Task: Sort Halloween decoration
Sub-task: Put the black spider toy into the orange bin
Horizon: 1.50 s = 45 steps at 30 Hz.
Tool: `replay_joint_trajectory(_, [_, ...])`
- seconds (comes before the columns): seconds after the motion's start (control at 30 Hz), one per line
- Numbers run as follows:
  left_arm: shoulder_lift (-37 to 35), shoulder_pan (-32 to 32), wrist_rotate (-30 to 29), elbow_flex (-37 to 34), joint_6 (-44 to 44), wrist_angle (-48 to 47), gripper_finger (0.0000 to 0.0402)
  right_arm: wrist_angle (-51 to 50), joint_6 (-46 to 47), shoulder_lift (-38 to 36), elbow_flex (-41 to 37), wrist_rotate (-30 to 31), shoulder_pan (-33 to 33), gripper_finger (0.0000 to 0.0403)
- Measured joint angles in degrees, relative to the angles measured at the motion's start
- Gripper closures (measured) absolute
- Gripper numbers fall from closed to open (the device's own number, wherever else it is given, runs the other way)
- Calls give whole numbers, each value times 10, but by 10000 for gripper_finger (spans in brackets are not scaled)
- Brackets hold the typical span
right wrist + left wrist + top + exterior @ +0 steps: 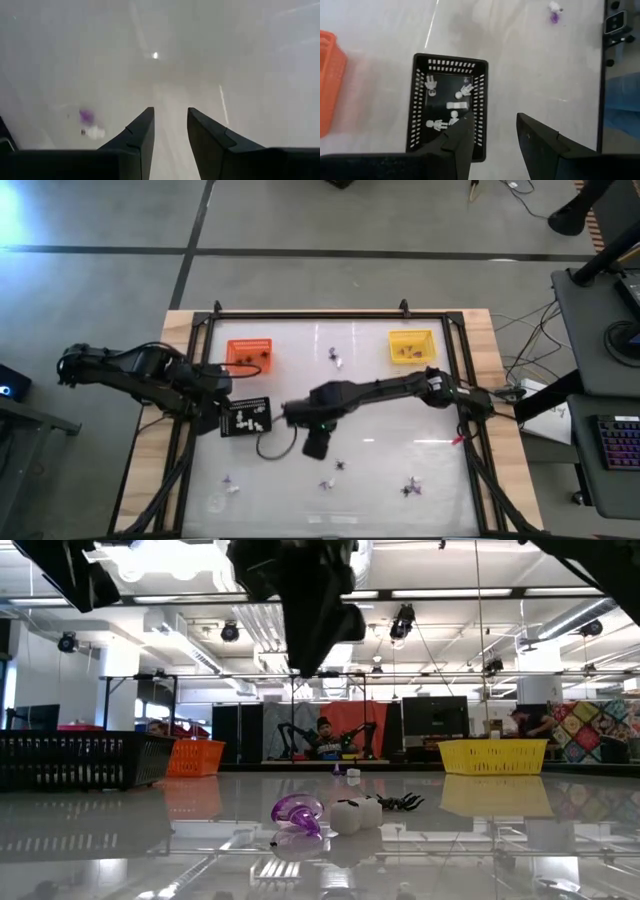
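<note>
White gloss table [400, 430], trinkets [338, 464] scattered along the near strip, a few more between the orange tray [250, 354] and yellow tray [411, 346]. Black tray [246, 416] holds white figures only, so you're likely sorting by colour. Your left hand [492, 131] hangs over that tray's outer rim, fingers apart, nothing between them; probably parked clear. Your right hand [170, 127] sits mid-table beside the black tray, fingers narrowly parted, empty, with a purple piece [86, 116] and a white one [94, 132] nearby. Room: open table ahead of the right hand; the metal frame [330, 314] bounds the edges; left arm crowds the black tray's side.
</note>
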Motion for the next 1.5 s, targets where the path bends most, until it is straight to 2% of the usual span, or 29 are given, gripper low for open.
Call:
replay_joint_trajectory(0.2, [0, -18, 0, 0, -2, 5, 271, -2, 1, 0, -30, -3, 56, 296])
replay_joint_trajectory(0.47, [-1, -22, 0, 0, -4, 5, 271, 25, -6, 0, -98, -3, 98, 296])
replay_joint_trajectory(0.77, [-1, -22, 16, 0, -13, 5, 271, 99, 2, 0, -179, -1, 101, 296])
replay_joint_trajectory(1.3, [-1, -23, 26, 0, -21, 5, 271, 171, 8, -4, -271, -12, 96, 297])
replay_joint_trajectory(1.4, [-1, -23, 26, 0, -21, 9, 271, 184, 8, -4, -280, -14, 93, 310])
replay_joint_trajectory(1.5, [-1, -23, 26, 0, -21, 9, 271, 186, 8, -4, -281, -26, 88, 342])
